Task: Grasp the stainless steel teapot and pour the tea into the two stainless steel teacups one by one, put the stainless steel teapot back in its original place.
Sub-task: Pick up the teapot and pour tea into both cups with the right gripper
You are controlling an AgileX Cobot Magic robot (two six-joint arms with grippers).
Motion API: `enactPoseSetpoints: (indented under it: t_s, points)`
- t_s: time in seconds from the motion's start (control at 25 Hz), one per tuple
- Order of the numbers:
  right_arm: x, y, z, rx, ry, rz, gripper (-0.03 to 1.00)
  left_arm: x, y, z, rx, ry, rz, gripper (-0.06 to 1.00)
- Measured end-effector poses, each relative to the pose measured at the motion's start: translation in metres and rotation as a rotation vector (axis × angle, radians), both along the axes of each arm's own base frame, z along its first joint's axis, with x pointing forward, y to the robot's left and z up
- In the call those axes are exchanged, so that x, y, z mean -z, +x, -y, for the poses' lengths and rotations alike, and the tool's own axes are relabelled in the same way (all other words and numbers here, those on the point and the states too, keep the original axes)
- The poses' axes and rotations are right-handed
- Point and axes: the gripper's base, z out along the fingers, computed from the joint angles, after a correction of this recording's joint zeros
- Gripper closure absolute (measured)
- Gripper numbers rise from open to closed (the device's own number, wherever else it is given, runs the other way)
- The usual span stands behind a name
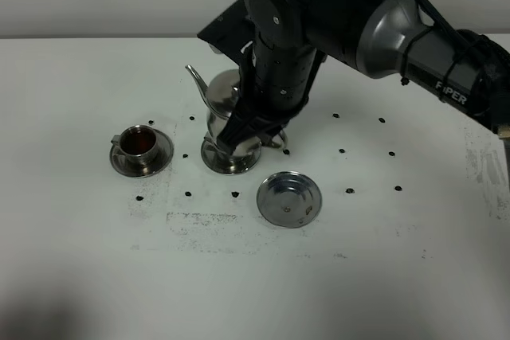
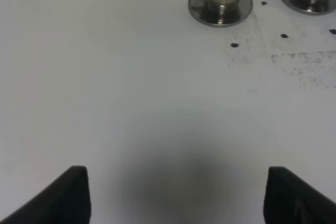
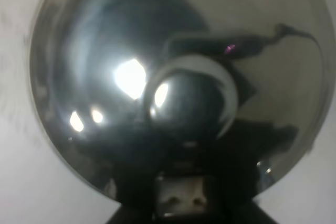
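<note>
Two wide-spread fingers are all that shows of the left gripper (image 2: 176, 195), which hangs over the front-left part of the table (image 1: 80, 268) with nothing between them. A little further back, right of the middle, the bare saucer (image 1: 289, 198) that is the pot's own place lies with nothing on it. Behind it, toward the left edge, the filled teacup (image 1: 140, 142) stands on its saucer with dark tea inside. Level with that one, near the middle, the second teacup (image 1: 227, 157) sits on its saucer, half hidden, and I cannot tell whether it holds tea. Just above it the stainless steel teapot (image 1: 221, 95) is carried off the table, about upright, with its spout toward the left and back. The right gripper (image 1: 255, 129) is pinched on the pot at its handle side, and the domed lid fills the right wrist view.

By my judgement the first pour is done and the second cup is the step in hand. The next move calls for tipping the spout down over that cup without knocking it. If the cup is already full, it calls instead for carrying the pot level to the bare saucer and lowering it centred before letting go.
</note>
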Motion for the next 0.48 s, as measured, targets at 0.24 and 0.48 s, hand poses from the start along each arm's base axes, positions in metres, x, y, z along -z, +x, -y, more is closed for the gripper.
enactPoseSetpoints:
  t_s: [0.24,0.48]
  points:
    - [0.029,-0.023,0.001,0.017,0.079,-0.097,0.79,0.000,0.000,0.000,0.000,0.000,0.000,0.28]
    - [0.040,-0.042,-0.024,-0.033,0.183,-0.070,0.79,0.000,0.000,0.000,0.000,0.000,0.000,0.28]
